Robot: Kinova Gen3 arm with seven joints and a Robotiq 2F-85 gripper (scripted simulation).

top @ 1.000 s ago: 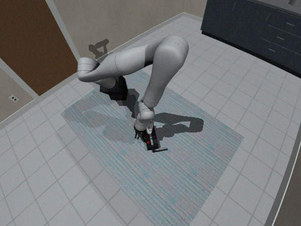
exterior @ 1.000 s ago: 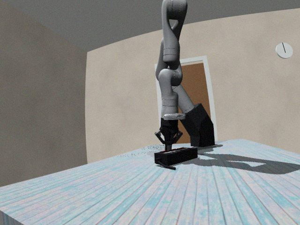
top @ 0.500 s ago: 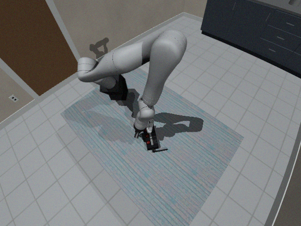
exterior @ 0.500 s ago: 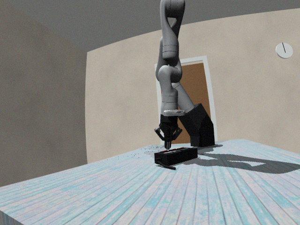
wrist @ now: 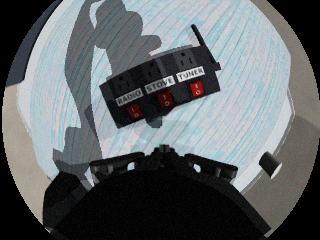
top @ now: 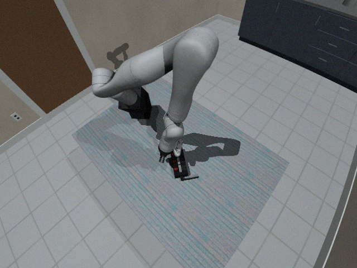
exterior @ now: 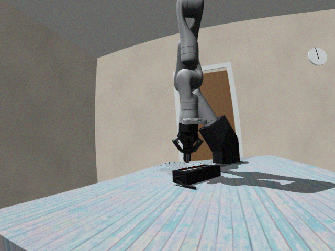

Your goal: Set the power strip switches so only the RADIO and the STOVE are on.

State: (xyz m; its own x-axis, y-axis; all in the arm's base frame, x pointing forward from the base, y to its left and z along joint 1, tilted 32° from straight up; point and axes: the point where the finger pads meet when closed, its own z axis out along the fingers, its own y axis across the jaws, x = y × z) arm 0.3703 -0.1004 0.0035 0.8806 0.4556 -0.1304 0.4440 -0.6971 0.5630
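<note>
A black power strip (top: 181, 168) (exterior: 197, 174) (wrist: 159, 95) lies flat on the pale striped table (top: 201, 219) (exterior: 162, 216), the right way up. In the wrist view it has three red rocker switches labelled RADIO (wrist: 134, 111), STOVE (wrist: 166, 100) and TUNER (wrist: 196, 88). The TUNER switch looks the brightest red and the RADIO switch the dimmest. A short black cord stub (top: 190, 177) (exterior: 185, 184) (wrist: 203, 43) sticks out of one end. My gripper (top: 162, 159) (exterior: 187, 160) (wrist: 164, 150) is shut and empty, pointing down a little above the strip, at its side by the end away from the cord.
The arm's black base (top: 138, 105) (exterior: 221, 140) stands on the table behind the strip. The arm casts a wide shadow across the table. Dark cabinets (top: 302, 34) stand far off on the floor, and a brown door (exterior: 218, 107) is in the wall.
</note>
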